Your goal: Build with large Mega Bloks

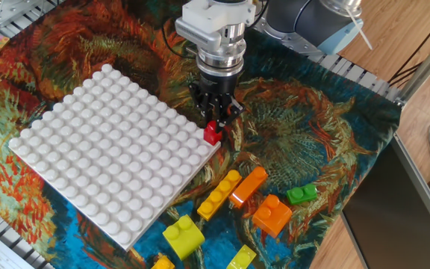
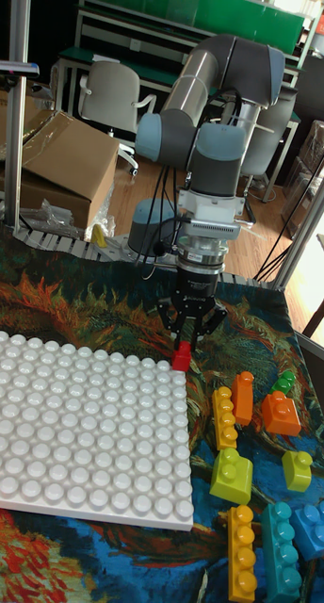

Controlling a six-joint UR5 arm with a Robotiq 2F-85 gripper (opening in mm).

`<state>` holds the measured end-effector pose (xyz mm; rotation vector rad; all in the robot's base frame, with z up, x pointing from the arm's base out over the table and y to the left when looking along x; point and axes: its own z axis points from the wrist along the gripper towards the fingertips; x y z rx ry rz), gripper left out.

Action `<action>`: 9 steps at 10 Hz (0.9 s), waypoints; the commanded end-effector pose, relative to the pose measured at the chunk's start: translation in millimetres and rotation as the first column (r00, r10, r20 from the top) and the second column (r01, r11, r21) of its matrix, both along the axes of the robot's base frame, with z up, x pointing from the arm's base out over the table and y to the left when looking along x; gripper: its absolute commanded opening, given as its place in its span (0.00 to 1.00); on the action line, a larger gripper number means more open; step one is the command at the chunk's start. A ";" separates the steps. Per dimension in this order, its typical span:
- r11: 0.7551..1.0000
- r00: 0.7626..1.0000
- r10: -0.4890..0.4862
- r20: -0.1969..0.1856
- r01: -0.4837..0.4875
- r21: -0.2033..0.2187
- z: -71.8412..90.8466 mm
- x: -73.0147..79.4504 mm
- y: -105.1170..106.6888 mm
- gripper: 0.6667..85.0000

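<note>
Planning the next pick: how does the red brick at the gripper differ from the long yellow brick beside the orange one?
The red brick is a small one-stud piece; the yellow brick is a long multi-stud bar. The red brick sits at the white baseplate's corner under the gripper; the yellow brick lies free on the cloth. Both are glossy and studded.

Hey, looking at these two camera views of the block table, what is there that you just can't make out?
- Whether the red brick is seated on the white baseplate: both views, the gripper covers its top.
- The yellow bricks at the bottom edge: fixed view, cut off by the frame.
- The teal brick: outside the fixed view, and the tall view crops the blocks beside it.
- The green brick: tall view, partly hidden behind the orange brick.
</note>
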<state>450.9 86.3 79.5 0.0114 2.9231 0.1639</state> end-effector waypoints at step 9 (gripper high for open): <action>0.999 0.999 0.052 -0.017 -0.052 -0.003 -3.1 7.9 -0.8 0.01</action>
